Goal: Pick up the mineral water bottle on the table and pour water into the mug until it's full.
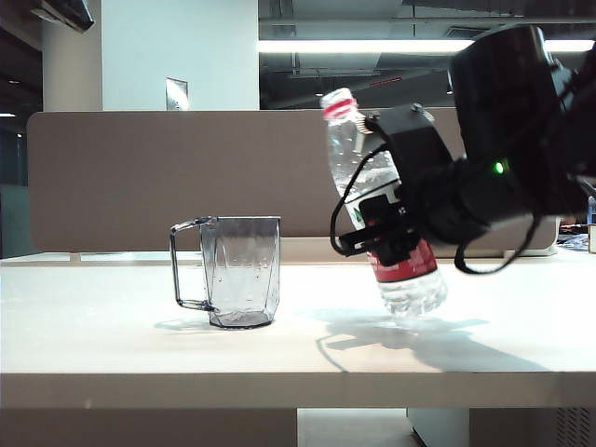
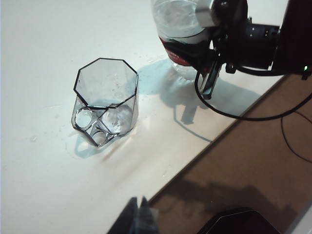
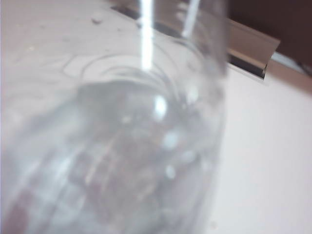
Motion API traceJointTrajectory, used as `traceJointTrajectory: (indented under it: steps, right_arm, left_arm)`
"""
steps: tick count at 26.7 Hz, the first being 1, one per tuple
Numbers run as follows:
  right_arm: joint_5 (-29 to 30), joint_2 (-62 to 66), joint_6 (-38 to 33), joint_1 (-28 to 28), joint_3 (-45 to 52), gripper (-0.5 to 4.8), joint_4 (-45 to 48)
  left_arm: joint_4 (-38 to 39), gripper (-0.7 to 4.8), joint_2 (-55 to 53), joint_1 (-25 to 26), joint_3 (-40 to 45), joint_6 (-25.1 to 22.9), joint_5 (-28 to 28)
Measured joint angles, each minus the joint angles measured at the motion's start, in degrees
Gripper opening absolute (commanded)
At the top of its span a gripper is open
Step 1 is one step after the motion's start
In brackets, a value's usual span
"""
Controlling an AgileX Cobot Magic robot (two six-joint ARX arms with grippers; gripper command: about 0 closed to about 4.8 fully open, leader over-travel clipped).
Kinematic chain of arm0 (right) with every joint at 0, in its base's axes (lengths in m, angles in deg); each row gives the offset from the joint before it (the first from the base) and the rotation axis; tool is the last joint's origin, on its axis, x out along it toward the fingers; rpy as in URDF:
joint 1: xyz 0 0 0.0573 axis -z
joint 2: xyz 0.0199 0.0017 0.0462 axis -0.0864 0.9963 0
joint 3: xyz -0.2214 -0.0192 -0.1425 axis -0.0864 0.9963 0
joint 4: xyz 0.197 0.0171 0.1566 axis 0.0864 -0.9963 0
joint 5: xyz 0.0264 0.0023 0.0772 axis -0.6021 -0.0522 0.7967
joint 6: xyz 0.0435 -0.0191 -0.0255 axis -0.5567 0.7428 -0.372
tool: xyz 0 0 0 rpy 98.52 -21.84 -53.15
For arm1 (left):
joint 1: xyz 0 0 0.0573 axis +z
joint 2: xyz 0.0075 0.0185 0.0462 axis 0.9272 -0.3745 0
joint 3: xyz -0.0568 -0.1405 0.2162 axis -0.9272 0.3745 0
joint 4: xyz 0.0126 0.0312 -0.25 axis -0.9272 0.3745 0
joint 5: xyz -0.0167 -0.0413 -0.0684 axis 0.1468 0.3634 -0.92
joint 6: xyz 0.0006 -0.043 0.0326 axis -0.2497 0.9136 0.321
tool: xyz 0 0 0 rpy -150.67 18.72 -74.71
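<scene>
White table (image 1: 112,326) bearing empty mug (image 1: 244,270) at left. Right gripper (image 1: 396,223) clamped on bottle (image 1: 358,149) label, tilted toward mug, base barely off surface. Lift step underway; next, carry over the mug rim and tip. Left gripper (image 2: 139,217) parked, shut and empty.

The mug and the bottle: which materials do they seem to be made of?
The mug: probably hard plastic, smoky grey and transparent, glossy on its faceted sides; glass cannot be excluded. The mineral water bottle, tilted in the right pincer: thin clear plastic, with ribbed walls and a printed label.
</scene>
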Motion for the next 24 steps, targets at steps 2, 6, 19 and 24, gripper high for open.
traceJointTrajectory:
  steps: [2,6,19,24]
  right_arm:
    - [-0.94,-2.71,5.07,-0.07,-1.92,1.66,-5.01]
    - [-5.57,-4.96,17.22,-0.04,-6.27,1.67,-8.74]
    - [-12.09,-4.92,38.16,-0.07,-8.31,1.68,-13.03]
    - [-13.55,-4.92,43.91,-0.07,-8.31,1.67,-13.73]
  left_arm:
    - [0.0,-0.05,0.0,0.0,0.0,0.0,-0.02]
    - [0.0,-0.05,0.0,0.0,0.0,-0.02,0.0]
    - [0.02,-0.05,0.0,0.0,0.0,-0.02,-0.02]
    - [0.0,-0.05,0.0,0.0,0.0,-0.02,0.0]
